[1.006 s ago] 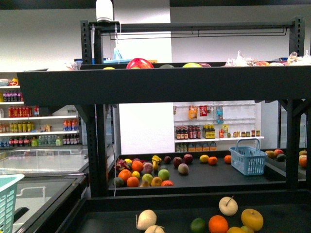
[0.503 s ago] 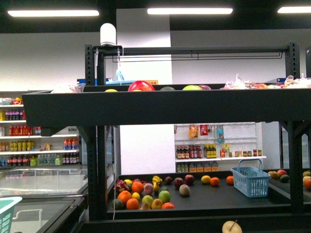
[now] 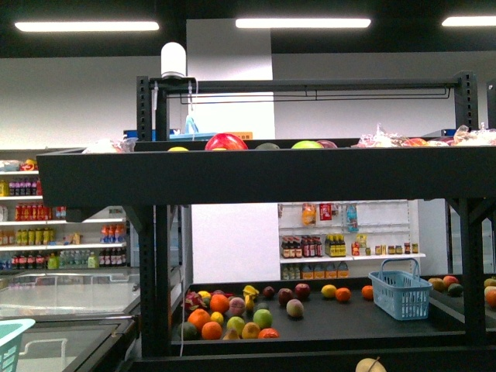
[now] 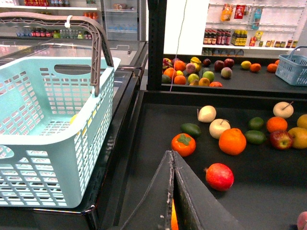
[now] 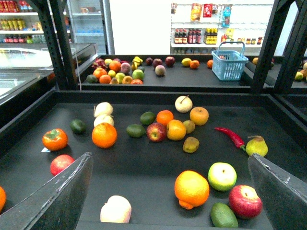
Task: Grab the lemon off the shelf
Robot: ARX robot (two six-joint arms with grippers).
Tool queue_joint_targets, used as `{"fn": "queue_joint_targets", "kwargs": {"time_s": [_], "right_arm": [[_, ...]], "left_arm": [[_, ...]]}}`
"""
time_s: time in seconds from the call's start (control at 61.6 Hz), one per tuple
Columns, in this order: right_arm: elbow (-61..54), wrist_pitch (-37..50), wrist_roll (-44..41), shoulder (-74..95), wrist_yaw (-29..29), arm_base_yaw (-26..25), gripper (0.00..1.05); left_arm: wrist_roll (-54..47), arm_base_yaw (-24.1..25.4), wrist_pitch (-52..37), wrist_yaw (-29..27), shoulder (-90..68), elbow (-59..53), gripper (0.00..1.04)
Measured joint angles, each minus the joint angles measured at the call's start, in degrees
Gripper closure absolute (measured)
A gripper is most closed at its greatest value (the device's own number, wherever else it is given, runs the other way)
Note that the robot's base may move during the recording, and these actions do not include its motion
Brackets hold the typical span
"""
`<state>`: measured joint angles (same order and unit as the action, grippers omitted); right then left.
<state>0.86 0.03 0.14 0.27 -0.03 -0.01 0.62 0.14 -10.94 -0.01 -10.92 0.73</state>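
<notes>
The shelf (image 3: 232, 174) is seen from the front as a black rack with a loaded upper tray and a lower tray strewn with fruit. A small yellow fruit, taken to be the lemon (image 3: 328, 291), is found on the far lower tray, just beside an orange (image 3: 342, 294) and near a blue basket (image 3: 401, 294); its kind cannot be told for certain. No arm is shown in the front view. In the left wrist view the left fingers (image 4: 163, 201) are pressed together above the near tray, with a pale green basket (image 4: 57, 143) set beside the tray. In the right wrist view the right fingers (image 5: 67, 196) are spread wide over the near tray, with nothing held between them.
</notes>
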Motion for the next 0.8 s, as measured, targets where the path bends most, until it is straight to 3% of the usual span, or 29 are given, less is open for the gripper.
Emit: {"fn": "queue_joint_targets", "kwargs": {"time_s": [0.065,0.13,0.373,0.503,0.795], "right_arm": [[0.0,0.0,0.0,0.0,0.0,0.0,0.07],[0.0,0.0,0.0,0.0,0.02,0.0,0.07],[0.0,0.0,0.0,-0.02,-0.13,0.0,0.07],[0.0,0.0,0.0,0.0,-0.15,0.0,0.07],[0.0,0.0,0.0,-0.02,-0.13,0.0,0.07]], "left_arm": [[0.0,0.0,2.23,0.0,2.1,0.0,1.02],[-0.04,0.0,10.1,0.0,8.76,0.0,1.02],[0.0,0.0,10.82,0.02,10.56,0.0,1.01],[-0.04,0.0,10.86,0.0,10.56,0.0,0.7],[-0.04,0.0,10.86,0.0,10.56,0.0,0.13]]}}
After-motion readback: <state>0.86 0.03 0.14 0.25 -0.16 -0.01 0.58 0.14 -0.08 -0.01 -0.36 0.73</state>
